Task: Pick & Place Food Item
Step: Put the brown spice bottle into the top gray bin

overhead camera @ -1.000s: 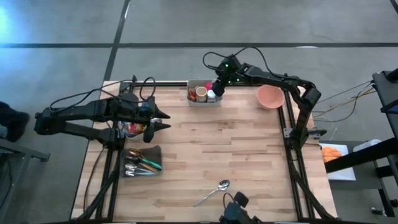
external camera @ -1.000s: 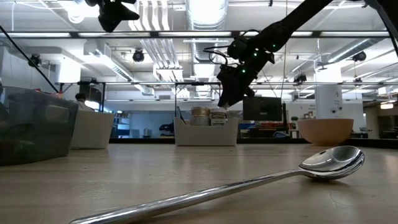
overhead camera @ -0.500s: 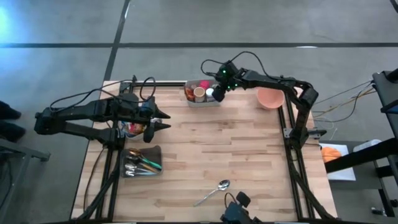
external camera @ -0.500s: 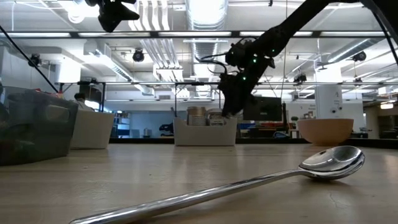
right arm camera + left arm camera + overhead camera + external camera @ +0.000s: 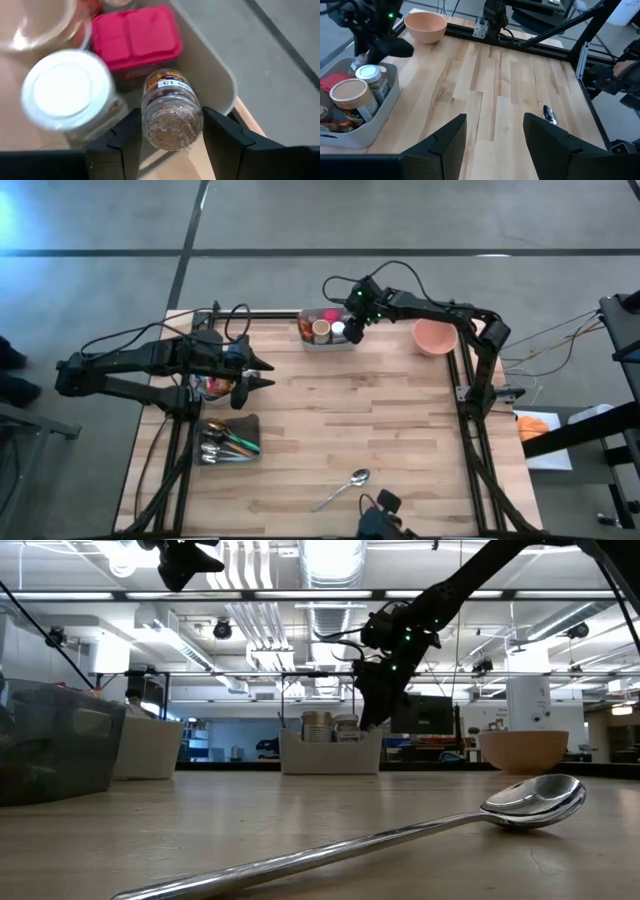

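Observation:
A grey bin stands at the table's far edge and holds jars and a pink box. In its corner sits a clear spice jar with brown contents. My right gripper slants down into the bin and is shut on that jar. Beside it is a white-lidded jar. A pink bowl sits at the far right. My left gripper hangs open over the table's left side, with nothing between its fingers. My right gripper pinches the spice jar's clear body between its two fingers, one on each side. The fingers come slanting down from above. The jar's labelled end points away, down into the bin next to the pink box. Whether the jar rests on the bin's floor is hidden.
A spoon lies near the table's front edge. A dark tray of cutlery sits at the left, with a container behind it under my left arm. The middle of the wooden table is bare.
My right gripper has tipped and sunk a little lower into the bin, with the same gap between its fingers.

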Available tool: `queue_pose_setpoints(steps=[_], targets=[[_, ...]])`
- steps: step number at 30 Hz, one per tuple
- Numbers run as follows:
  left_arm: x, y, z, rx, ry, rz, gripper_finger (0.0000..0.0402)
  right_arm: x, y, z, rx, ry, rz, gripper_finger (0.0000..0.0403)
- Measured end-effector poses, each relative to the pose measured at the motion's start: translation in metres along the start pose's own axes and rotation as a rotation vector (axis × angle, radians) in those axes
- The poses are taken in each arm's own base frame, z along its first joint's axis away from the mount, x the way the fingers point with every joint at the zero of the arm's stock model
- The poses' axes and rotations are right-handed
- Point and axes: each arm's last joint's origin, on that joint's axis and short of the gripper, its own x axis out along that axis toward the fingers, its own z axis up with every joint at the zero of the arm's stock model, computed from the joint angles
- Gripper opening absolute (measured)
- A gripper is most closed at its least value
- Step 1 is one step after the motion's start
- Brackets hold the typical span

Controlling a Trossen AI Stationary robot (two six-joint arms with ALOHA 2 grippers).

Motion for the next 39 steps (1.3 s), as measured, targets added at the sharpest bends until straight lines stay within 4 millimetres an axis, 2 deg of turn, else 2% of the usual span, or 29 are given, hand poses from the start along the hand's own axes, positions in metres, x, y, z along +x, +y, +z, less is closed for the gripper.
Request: queue_pose_setpoints(steps=[8, 18, 27, 39], targets=[[0.0, 0.0, 0.0, 0.005, -0.004, 0.0, 0.0199, -0.009, 0.005, 0.005, -0.198, 0.057, 0.021, 0.0167], [0.0, 0.0, 0.002, 0.006, -0.019, -0.003, 0.0199, -0.013, 0.025, 0.01, -0.535, 0.062, 0.056, 0.0167], [0.0, 0.0, 0.003, 0.006, -0.031, -0.004, 0.0199, 0.0, 0.026, 0.004, -0.567, 0.157, 0.043, 0.0167], [0.0, -0.001, 0.003, 0.014, -0.035, -0.005, 0.0199, 0.022, 0.026, 0.033, -0.582, 0.333, 0.107, 0.0167]])
